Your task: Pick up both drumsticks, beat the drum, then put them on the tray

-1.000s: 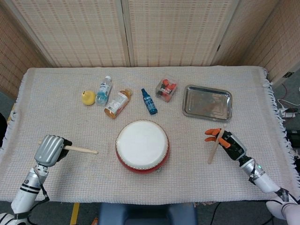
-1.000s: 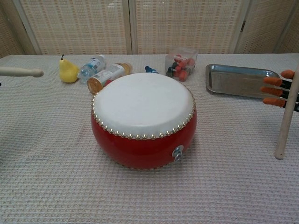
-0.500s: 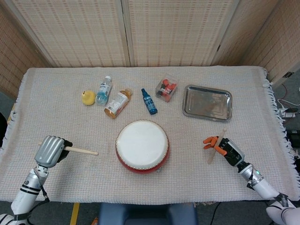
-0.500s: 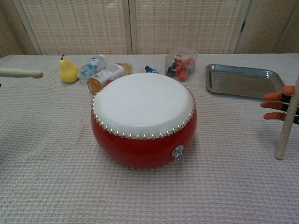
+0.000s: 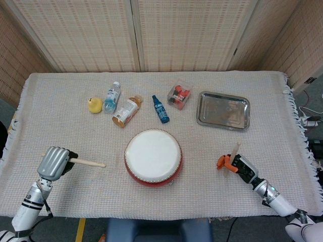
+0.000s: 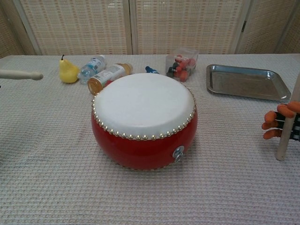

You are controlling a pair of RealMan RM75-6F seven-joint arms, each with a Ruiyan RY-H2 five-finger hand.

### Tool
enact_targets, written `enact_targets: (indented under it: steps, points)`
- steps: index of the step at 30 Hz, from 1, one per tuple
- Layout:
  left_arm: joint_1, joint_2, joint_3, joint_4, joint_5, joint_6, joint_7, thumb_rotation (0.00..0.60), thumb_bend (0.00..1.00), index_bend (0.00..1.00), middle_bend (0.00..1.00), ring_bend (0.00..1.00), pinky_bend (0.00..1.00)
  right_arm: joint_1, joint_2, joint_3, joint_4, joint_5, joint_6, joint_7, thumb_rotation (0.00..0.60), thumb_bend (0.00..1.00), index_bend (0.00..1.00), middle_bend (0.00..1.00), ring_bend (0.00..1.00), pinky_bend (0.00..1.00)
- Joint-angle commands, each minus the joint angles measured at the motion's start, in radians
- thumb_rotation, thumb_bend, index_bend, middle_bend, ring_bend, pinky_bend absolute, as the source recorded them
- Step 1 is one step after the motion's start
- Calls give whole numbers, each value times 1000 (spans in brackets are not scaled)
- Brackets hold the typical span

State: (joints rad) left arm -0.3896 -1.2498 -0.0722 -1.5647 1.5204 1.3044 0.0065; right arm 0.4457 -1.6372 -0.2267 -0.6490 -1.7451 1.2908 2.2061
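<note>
A red drum (image 5: 153, 157) (image 6: 144, 119) with a white skin stands at the table's front middle. My left hand (image 5: 53, 162) grips one wooden drumstick (image 5: 88, 162) (image 6: 19, 74), which points right toward the drum and lies level; the hand itself is out of the chest view. My right hand (image 5: 237, 165) (image 6: 280, 125), with orange fingertips, holds the other drumstick (image 5: 234, 153) (image 6: 287, 129) nearly upright, right of the drum and low near the cloth. The steel tray (image 5: 223, 110) (image 6: 246, 82) lies at the back right with nothing in it.
Behind the drum lie a yellow pear (image 5: 94, 105), a water bottle (image 5: 111, 96), an amber bottle (image 5: 126, 111), a small blue bottle (image 5: 160, 109) and a clear box of red pieces (image 5: 179, 96). A woven cloth covers the table.
My right hand has drawn back toward the front edge and sunk lower along its drumstick, which has stayed about where it was. The left hand and its stick have stayed put.
</note>
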Motion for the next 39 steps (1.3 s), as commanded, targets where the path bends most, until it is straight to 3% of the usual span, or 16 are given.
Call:
enact_targets:
  steps: [1, 14, 21, 23, 25, 31, 35, 39]
  points:
    - [-1, -1, 0, 0, 0, -2, 2, 600, 890, 1000, 1000, 1000, 1000, 1, -3, -4, 2, 0, -6, -6, 472, 271, 725, 530, 446, 462]
    - [-4, -1, -1, 2, -1, -7, -1, 600, 888, 1000, 1000, 1000, 1000, 11, -27, -20, 4, -1, -52, -59, 471, 271, 851, 653, 567, 528]
    - [-2, -1, 0, 6, -2, -7, -8, 600, 888, 1000, 1000, 1000, 1000, 27, -45, -18, -12, -3, -63, -115, 464, 272, 998, 822, 758, 649]
    - [-2, -1, 0, 10, -3, -7, -14, 600, 888, 1000, 1000, 1000, 1000, 30, -48, -16, -19, -1, -70, -138, 516, 275, 1000, 866, 811, 707]
    - [-1, -2, 1, 13, -3, -8, -18, 600, 888, 1000, 1000, 1000, 1000, 31, -50, -12, -27, 4, -75, -163, 591, 339, 1000, 910, 865, 773]
    - [1, -5, 3, 24, -3, -8, -30, 600, 887, 1000, 1000, 1000, 1000, 28, -49, 7, -61, 24, -79, -268, 600, 703, 1000, 1000, 996, 976]
    - [1, -4, 2, 28, -3, -7, -34, 600, 886, 1000, 1000, 1000, 1000, 44, -7, 7, -124, 11, -68, -353, 600, 762, 1000, 1000, 1000, 1000]
    - [1, -2, 1, 29, -2, -5, -38, 600, 886, 1000, 1000, 1000, 1000, 91, 95, -8, -245, -16, -99, -501, 600, 772, 1000, 1000, 1000, 1000]
